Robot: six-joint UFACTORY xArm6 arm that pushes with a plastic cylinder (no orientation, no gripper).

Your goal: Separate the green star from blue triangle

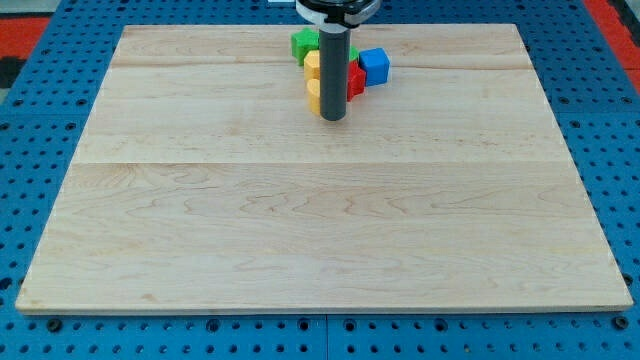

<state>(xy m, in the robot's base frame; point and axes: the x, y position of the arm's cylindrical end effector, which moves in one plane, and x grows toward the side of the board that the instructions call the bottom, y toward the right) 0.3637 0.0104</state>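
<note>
1. All the blocks sit bunched in 1 tight cluster at the far edge of the wooden board (320,250), near its middle, so nothing is separated yet.
2. The green star (303,43) is at the cluster's far left. Its outline is only partly visible, so the star shape is my reading.
3. I cannot pick out a blue triangle. The only blue piece showing is a blue block (374,65) on the right, which looks cube-like; the triangle may be hidden behind the rod.
4. 2 yellow blocks (313,80) stack up in the view just left of the rod, and a red block (356,80) peeks out on its right.
5. My tip (333,119) rests on the board at the near side of the cluster, touching or just beside the nearer yellow block. It is a plain rod: nothing to spread or pinch, and it holds nothing.
6. Placed there, it seems poised to push into the cluster and break it apart.
</note>
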